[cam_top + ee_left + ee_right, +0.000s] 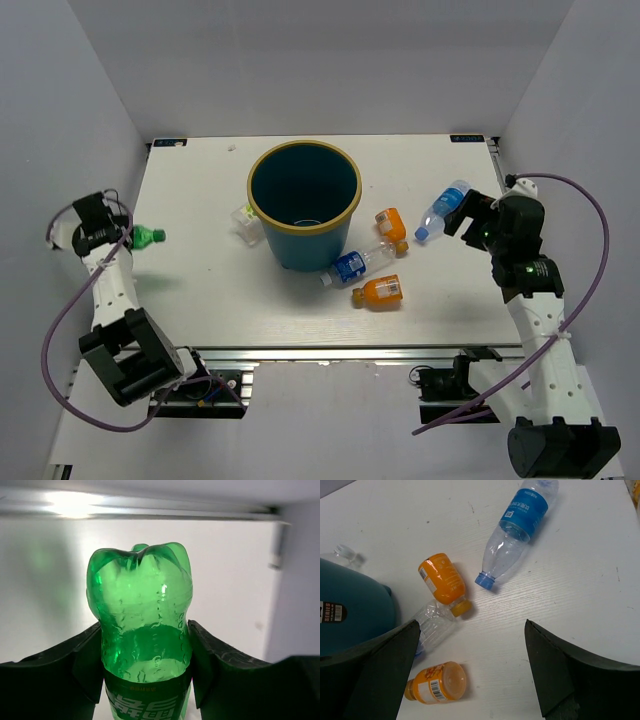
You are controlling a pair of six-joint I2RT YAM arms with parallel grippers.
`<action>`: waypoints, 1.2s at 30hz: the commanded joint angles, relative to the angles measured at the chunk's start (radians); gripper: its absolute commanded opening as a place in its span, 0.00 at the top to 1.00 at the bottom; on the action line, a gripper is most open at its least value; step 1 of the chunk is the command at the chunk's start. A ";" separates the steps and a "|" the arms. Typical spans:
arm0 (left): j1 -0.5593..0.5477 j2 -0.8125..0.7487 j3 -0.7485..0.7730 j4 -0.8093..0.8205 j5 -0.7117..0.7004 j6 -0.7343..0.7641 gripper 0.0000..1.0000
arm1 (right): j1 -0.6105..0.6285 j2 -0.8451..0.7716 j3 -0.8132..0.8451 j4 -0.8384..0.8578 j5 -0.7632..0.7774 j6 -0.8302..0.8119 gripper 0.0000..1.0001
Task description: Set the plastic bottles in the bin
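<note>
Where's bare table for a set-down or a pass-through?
Free: the near-left table, in front of bin and the green bottle in the left gripper; also both far corners. Crowded: right of the bin, four bottles up to the right gripper.

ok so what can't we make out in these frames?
Left wrist view: green bottle, label and cap end cut off by the bottom edge, lower sides covered by the left gripper.
Top view: clear bottle left of the bin, partly behind its rim; label too small to read.
Right wrist view: blue-labelled bottle beside the bin, label end behind a finger of the right gripper.
</note>
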 commanded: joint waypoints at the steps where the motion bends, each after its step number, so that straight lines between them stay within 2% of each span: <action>1: -0.079 -0.049 0.165 0.068 0.192 0.135 0.80 | -0.006 -0.023 -0.057 0.063 -0.005 0.032 0.10; 2: -0.121 -0.049 0.238 0.079 0.194 0.159 0.80 | -0.006 -0.038 -0.076 0.089 -0.027 0.034 0.11; 3: -0.232 -0.048 0.278 0.081 0.176 0.173 0.80 | -0.006 -0.045 -0.094 0.133 -0.089 0.035 0.11; 4: -0.296 -0.044 0.320 0.079 0.116 0.210 0.80 | -0.006 -0.048 -0.113 0.146 -0.114 0.034 0.11; 8: -0.501 -0.014 0.499 0.082 0.096 0.277 0.80 | -0.006 -0.042 -0.118 0.158 -0.240 -0.006 0.11; 9: -0.570 -0.008 0.515 0.093 0.099 0.283 0.79 | -0.006 -0.040 -0.119 0.158 -0.276 0.005 0.11; 11: -0.630 0.003 0.530 0.124 0.116 0.315 0.78 | -0.006 -0.043 -0.140 0.183 -0.327 0.012 0.11; 13: -0.716 0.011 0.530 0.173 0.133 0.354 0.74 | -0.006 -0.045 -0.168 0.224 -0.428 0.032 0.11; 15: -0.809 0.034 0.549 0.176 0.102 0.385 0.73 | -0.006 -0.028 -0.185 0.217 -0.490 0.035 0.11; 17: -0.865 0.069 0.564 0.161 0.070 0.431 0.69 | -0.005 0.001 -0.184 0.165 -0.498 0.026 0.11; 18: -0.908 0.080 0.575 0.144 0.061 0.443 0.62 | -0.005 0.010 -0.179 0.146 -0.493 0.025 0.11; 21: -0.972 0.112 0.576 0.138 0.064 0.480 0.48 | 0.009 0.029 -0.197 0.105 -0.519 0.058 0.11; 22: -0.982 0.118 0.584 0.139 0.064 0.507 0.28 | 0.018 0.026 -0.208 0.098 -0.518 0.069 0.11; 24: -0.997 0.146 0.610 0.135 0.065 0.536 0.03 | 0.045 -0.003 -0.237 0.100 -0.481 0.118 0.11; 29: -1.000 0.221 0.832 0.046 0.080 0.598 0.02 | 0.112 -0.100 -0.340 0.095 -0.340 0.227 0.11; 33: -1.002 0.229 0.895 0.047 0.093 0.615 0.02 | 0.183 -0.140 -0.404 0.091 -0.256 0.339 0.11; 36: -1.002 0.201 0.885 0.032 0.036 0.616 0.02 | 0.257 -0.148 -0.437 0.103 -0.188 0.380 0.11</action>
